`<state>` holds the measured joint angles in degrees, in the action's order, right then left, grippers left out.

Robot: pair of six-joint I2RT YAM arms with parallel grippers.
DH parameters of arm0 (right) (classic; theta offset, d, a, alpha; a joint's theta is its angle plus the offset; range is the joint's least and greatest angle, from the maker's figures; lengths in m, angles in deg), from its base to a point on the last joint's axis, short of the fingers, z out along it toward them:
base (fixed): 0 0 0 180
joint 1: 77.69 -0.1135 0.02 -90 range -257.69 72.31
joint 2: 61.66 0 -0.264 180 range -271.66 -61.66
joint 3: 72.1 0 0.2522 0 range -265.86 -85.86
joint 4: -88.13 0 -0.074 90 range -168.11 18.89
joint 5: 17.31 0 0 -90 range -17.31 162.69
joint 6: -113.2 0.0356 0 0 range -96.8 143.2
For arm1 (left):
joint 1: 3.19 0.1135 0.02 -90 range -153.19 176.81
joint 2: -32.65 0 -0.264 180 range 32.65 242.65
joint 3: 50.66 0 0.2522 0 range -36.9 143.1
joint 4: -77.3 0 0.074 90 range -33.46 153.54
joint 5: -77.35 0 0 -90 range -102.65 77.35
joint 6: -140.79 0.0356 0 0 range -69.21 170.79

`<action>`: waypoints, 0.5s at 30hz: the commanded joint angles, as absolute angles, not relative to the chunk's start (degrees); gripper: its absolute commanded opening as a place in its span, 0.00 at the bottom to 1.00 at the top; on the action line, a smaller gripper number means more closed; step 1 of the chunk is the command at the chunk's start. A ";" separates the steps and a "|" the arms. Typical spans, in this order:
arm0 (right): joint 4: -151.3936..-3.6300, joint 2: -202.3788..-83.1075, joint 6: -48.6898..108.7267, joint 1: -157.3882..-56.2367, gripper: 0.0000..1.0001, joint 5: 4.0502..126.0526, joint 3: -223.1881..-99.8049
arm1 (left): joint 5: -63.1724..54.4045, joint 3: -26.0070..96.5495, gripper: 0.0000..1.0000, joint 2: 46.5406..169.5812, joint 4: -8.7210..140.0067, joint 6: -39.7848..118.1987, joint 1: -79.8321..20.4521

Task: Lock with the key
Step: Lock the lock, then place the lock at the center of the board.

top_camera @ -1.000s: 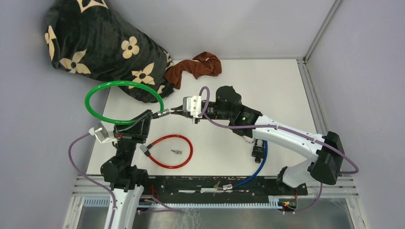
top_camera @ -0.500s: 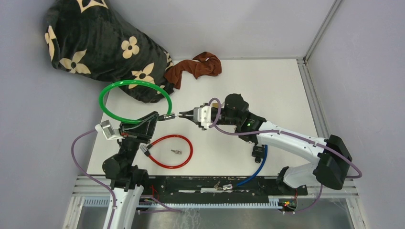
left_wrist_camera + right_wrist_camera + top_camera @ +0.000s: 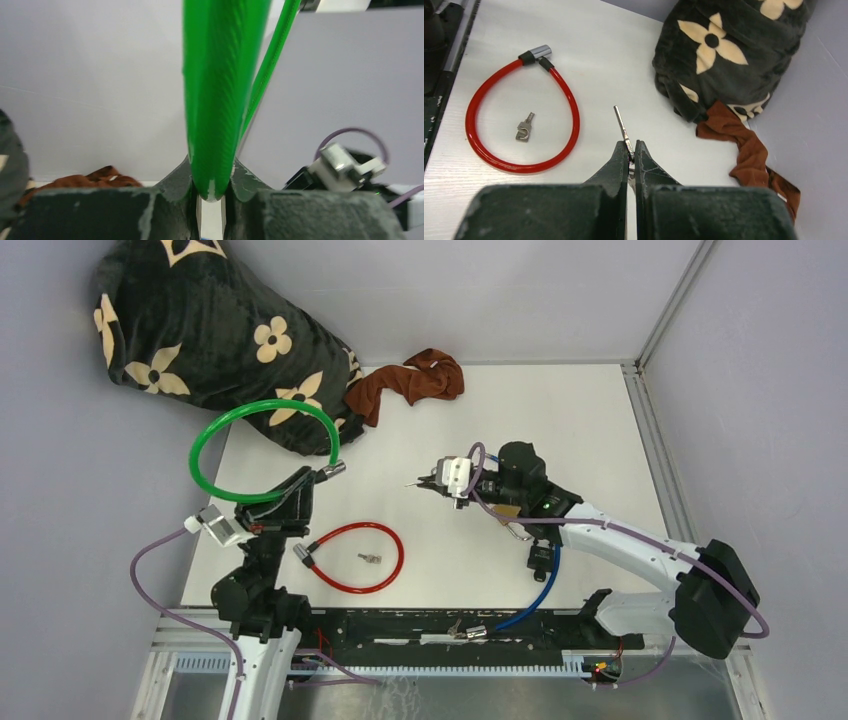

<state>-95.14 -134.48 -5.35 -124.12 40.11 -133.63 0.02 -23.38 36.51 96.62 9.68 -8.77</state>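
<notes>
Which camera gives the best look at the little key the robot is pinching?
The right wrist view: the key sticks out plainly from the right gripper. From above it is a tiny sliver; the left wrist view misses it.

A black flowered blanket (image 3: 200, 330) touches a crumpled brown cloth (image 3: 425, 377).

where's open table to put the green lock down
The widest bare table lies far right, between the brown cloth and the side rail. A smaller patch sits between the red lock and the blue lock. The left edge is crowded: blanket, green lock, left pincer.
</notes>
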 commanded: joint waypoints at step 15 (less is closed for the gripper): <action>-90.49 -114.95 -1.59 -122.86 0.00 60.61 -121.24 | 8.06 -18.41 0.02 53.25 64.15 93.05 -10.66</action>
